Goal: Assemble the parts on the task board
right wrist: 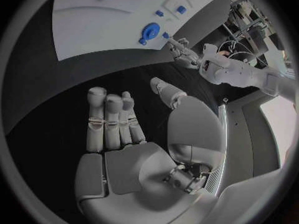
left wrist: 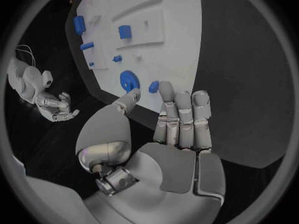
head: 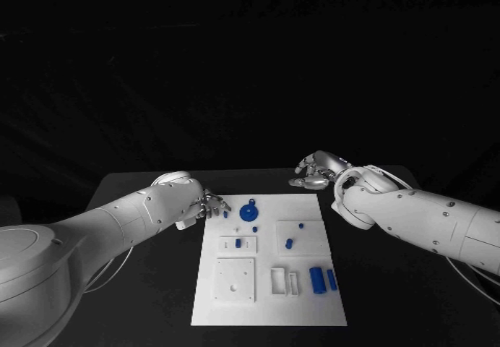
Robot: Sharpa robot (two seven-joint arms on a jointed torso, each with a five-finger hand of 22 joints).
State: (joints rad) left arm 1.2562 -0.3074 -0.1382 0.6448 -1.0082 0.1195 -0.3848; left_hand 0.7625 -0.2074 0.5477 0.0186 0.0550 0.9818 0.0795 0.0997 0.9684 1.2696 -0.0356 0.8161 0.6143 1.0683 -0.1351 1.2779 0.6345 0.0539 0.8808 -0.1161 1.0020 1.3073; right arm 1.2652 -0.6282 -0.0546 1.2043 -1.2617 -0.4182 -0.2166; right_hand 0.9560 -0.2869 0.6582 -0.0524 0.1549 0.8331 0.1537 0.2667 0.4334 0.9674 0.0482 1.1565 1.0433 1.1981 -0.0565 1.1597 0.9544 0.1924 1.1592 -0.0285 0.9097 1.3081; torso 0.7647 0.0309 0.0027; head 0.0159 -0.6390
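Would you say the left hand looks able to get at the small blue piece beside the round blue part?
Probably yes: the left hand is open beside the small blue piece, nothing between.

The task board (head: 266, 289) looks like smooth white plastic. The blue parts (head: 250, 212) look like plastic. The left hand (left wrist: 177, 129) is shiny silver metal.

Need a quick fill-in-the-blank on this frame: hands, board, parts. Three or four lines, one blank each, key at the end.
1. The task board is a plate of ____ colour.
2. The left hand hovers at the board's far-left corner and holds ____.
3. The round disc part on the board is ____ in colour.
4. The right hand hovers over the black ____, beyond the board's far edge.

Missing words: white; nothing; blue; table
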